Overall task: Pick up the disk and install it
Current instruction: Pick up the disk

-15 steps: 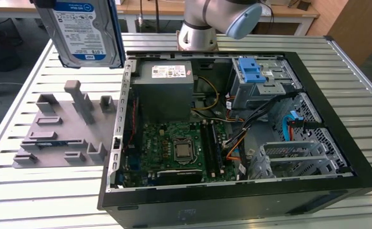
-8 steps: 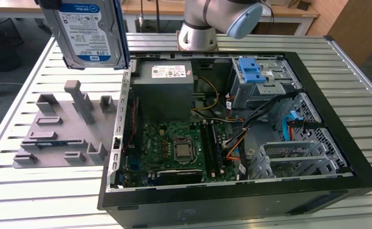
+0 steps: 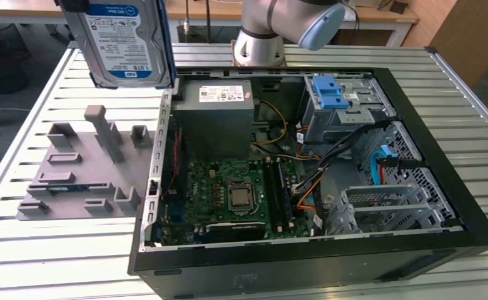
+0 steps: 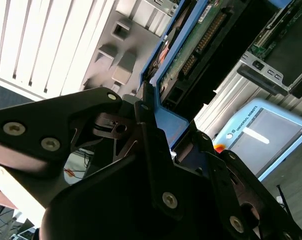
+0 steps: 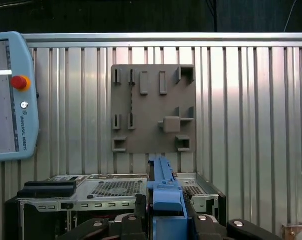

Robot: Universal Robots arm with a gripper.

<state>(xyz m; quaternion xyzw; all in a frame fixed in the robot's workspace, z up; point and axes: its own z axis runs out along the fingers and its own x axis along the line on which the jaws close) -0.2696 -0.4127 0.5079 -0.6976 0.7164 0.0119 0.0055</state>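
At the exterior view's left the disk (image 3: 121, 40) hangs high in the air, label outward, above the grey holder plate (image 3: 77, 169). I judge it is held so high in order to clear the case wall. In the first wrist view the jaws pinch its blue rail (image 5: 163, 175). To the right, the open computer case (image 3: 311, 265) lies on the slatted metal desk (image 3: 52, 250), and wooden furniture stands behind.

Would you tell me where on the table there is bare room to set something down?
The table is bare between the fixture and its nearer edge, and in a strip on the exterior view's right of the case. The fixture and the case's inside are crowded. The pincer holds the disk aloft.
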